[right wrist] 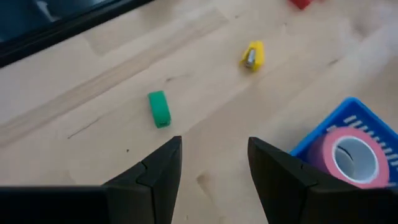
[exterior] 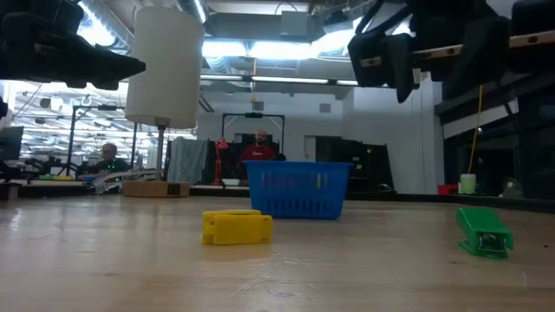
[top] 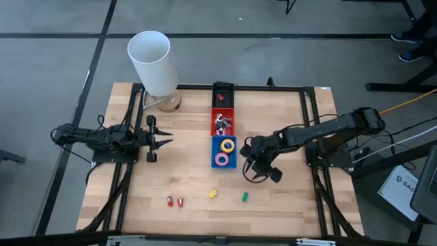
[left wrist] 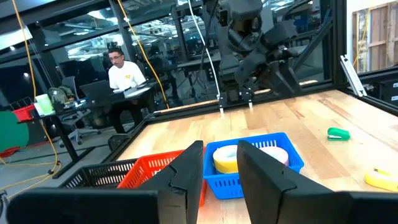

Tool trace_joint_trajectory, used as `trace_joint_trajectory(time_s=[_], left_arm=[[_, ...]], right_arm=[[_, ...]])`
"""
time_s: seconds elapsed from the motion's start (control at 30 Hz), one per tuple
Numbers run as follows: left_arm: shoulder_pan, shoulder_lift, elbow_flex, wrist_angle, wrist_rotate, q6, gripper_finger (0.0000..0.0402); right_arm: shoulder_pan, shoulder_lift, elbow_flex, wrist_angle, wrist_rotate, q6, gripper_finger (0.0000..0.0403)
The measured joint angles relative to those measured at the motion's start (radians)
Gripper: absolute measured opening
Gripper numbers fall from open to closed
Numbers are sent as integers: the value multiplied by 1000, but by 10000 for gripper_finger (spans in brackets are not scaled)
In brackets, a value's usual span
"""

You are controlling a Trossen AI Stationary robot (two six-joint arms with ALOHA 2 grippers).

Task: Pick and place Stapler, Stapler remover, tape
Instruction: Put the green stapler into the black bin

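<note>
With both tape rolls in the blue basket (top: 224, 152), the right claw (right wrist: 214, 163) hangs open and empty, needing to drop over the green stapler (right wrist: 159, 108) next.

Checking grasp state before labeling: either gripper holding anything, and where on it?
Nothing held. Left gripper and right gripper both stand open and empty; tape sits in the blue basket.

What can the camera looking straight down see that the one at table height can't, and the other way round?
Only the high view shows the yellow and pink tape rolls inside the blue basket, the red basket and two small red staplers. Only the low view shows people seated in the room behind. Both show the blue basket, the white cylinder, the yellow stapler and the green stapler.
</note>
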Motion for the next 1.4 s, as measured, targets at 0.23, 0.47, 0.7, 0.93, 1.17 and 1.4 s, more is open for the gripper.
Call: trace_joint_trajectory(time_s=[0.23, 0.47, 0.7, 0.93, 1.17, 1.4], left_arm=[[0, 0, 0, 0, 0, 0, 91], [0, 1, 0, 0, 0, 0, 90], [0, 1, 0, 0, 0, 0, 92], [0, 1, 0, 0, 0, 0, 94], [0, 1, 0, 0, 0, 0, 94], [0, 1, 0, 0, 0, 0, 91]], right_arm=[[59, 32, 0, 103, 129, -83, 184], [133, 110, 0, 95, 133, -109, 184], [228, 216, 30, 104, 133, -99, 184], [267, 312, 93, 100, 187, -24, 184], [285, 364, 117, 98, 206, -20, 184], [287, 392, 118, 98, 265, -22, 184]])
